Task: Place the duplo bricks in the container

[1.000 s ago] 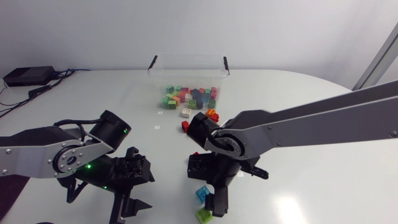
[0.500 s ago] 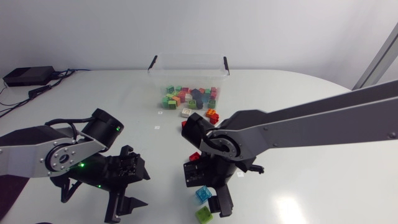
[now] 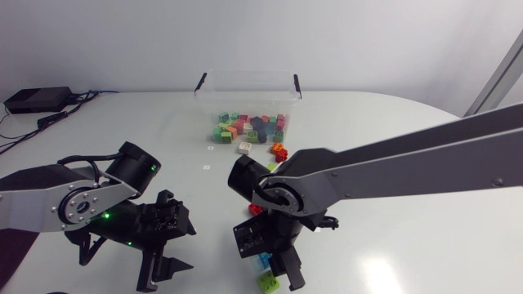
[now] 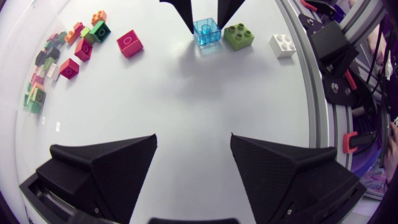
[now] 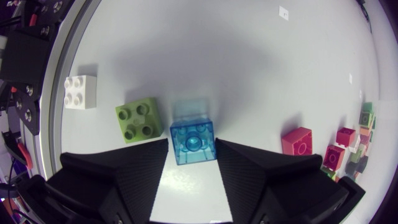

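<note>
A clear blue brick [image 5: 194,142] sits on the white table between the fingers of my right gripper [image 5: 193,146], and both fingers touch its sides. In the head view this gripper [image 3: 274,268] points down over the blue brick [image 3: 263,261] near the front edge. A green brick [image 5: 138,119] lies just beside it, and a white brick [image 5: 81,92] further out. My left gripper [image 4: 193,149] is open and holds nothing, facing the blue brick [image 4: 206,31] from a distance. The clear container [image 3: 245,82] stands at the back with a heap of several bricks [image 3: 249,128] at it.
Loose bricks lie between the container and my right arm: a white one [image 3: 243,148], an orange and red cluster [image 3: 279,151] and a pink-red one [image 4: 129,43]. My left arm [image 3: 73,204] rests low at the front left.
My right gripper has moved left over the blue brick and its fingers have come together on it. My left arm has shifted slightly back and left.
</note>
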{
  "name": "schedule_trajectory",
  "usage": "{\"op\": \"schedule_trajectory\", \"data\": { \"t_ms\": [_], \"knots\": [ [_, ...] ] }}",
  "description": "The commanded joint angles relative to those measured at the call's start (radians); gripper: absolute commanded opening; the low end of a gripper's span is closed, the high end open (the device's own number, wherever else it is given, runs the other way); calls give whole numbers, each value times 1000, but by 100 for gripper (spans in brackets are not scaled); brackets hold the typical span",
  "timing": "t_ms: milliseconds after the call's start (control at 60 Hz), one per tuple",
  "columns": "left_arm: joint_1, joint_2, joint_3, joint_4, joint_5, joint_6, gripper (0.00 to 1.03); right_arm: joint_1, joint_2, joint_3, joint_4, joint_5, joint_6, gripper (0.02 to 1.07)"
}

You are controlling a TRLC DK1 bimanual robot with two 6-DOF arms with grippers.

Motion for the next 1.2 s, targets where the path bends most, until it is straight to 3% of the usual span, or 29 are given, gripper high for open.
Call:
{"op": "schedule_trajectory", "data": {
  "t_ms": [0, 267, 450, 633, 950, 1183],
  "knots": [
    [3, -7, -18, -15, 6, 32, 82, -3, 16, 6, -8, -6, -28, 31],
    [-79, 75, 26, 7, 9, 49, 82, -165, -96, -29, -24, -95, -17, 31],
    [-158, 155, 51, 102, 34, 106, 92, -280, -230, -149, -5, -173, -8, 31],
    [-228, 255, 149, 108, 32, 131, 93, -333, -331, -279, 35, -208, 6, 31],
    [-401, 319, 308, 7, -54, 217, 93, -457, -468, -367, 38, -263, -3, 31],
    [-478, 367, 374, -49, -57, 253, 92, -633, -554, -373, 36, -334, -18, 31]
  ]
}}
